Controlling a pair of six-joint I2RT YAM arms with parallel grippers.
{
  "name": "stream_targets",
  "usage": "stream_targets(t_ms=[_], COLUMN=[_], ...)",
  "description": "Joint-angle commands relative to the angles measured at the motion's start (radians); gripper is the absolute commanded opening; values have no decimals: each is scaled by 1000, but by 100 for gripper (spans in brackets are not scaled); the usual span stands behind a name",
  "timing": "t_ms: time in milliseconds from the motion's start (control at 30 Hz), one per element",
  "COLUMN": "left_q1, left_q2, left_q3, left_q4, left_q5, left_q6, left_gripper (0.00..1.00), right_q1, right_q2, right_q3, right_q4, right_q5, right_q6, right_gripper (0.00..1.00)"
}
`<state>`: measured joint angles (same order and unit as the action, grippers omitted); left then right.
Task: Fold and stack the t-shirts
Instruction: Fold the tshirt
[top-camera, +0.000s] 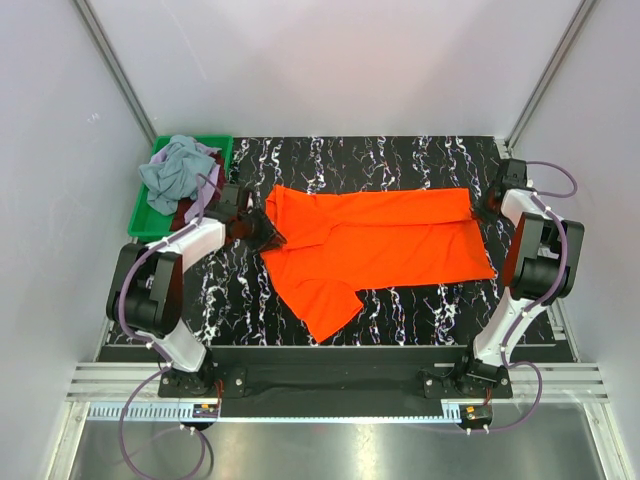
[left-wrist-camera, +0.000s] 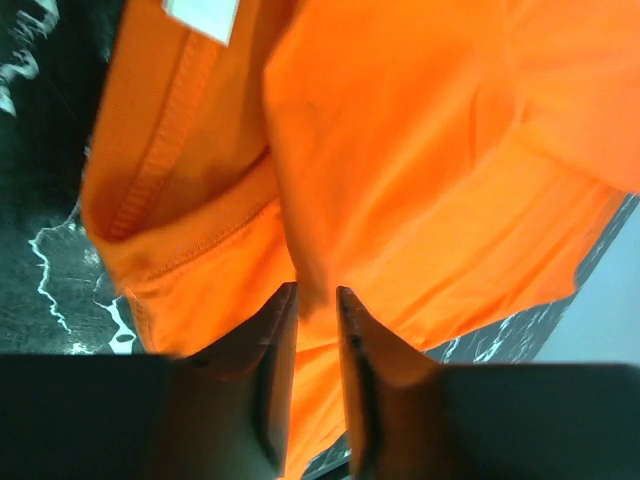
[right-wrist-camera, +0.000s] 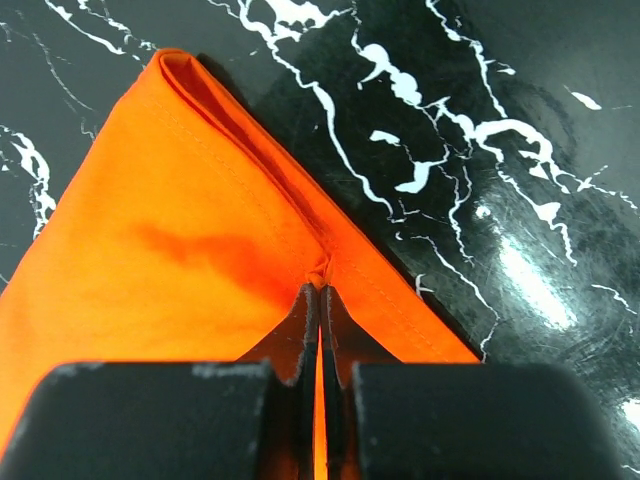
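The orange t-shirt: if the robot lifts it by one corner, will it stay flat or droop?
Probably droop: the orange t-shirt lies in soft folds, so it looks floppy. It seems thin and light, puckering where the right gripper pinches it. Pushed, it would likely bunch up rather than slide whole.

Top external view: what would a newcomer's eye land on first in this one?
The bright orange-red t-shirt, spread across the black marbled table, dominates. The right gripper pinches its hem corner at the right end, while the left gripper sits at the collar end, jaws slightly apart. At the table's left edge, a green bin holds crumpled shirts.
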<state>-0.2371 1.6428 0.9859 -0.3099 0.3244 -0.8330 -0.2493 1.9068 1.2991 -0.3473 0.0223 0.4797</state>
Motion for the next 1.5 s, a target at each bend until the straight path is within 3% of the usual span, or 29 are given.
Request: stream_targets(t_ms=[0,67,200,333,467,533,667,1100,1200,1233,1333,1467], left_q1=[-21,-21,-15,-7,-1,-7,-2,-1,-40,-63,-82,-88], left_q2=[-46,-51,-18,63,190,207,198,488,548,566,650,689], left_q3=[-9,11,166,382,600,616,528,855,967,1008,1109,1149], left_q4=[32,22,-104,-178,-274,-308,-204,-218,-289,-313,-360,-385], left_q5=[-13,-18,-103,-241,-279,-262,-255,-183,-321,-444,-511,-558], left_q6=[-9,1,125,231,285,320,357,448,514,531,583,623], left_gripper=[36,49,57,57,55,55,56,58,59,59,52,51], right_q1=[-11,-11,-11,-11,-11,-11,-11,-11,-11,-11,-11,-11], right_q2=[-38,-37,-70,-83,-91,-98,-100,-112,-126,-130,-144,-147], right_q3=[8,34,60,78,77,77,81,49,22,9,-7,-4], right_q4=[-2,-28,-48,-59,-61,-58,-61,-50,-35,-27,-19,-18], right_q5=[35,30,22,4,-10,-9,-21,-73,-87,-87,-91,-101], right_q6=[10,8,-1,5,13,10,13,8,16,16,16,17], right_gripper=[0,4,5,0,0,0,0,0,0,0,0,0])
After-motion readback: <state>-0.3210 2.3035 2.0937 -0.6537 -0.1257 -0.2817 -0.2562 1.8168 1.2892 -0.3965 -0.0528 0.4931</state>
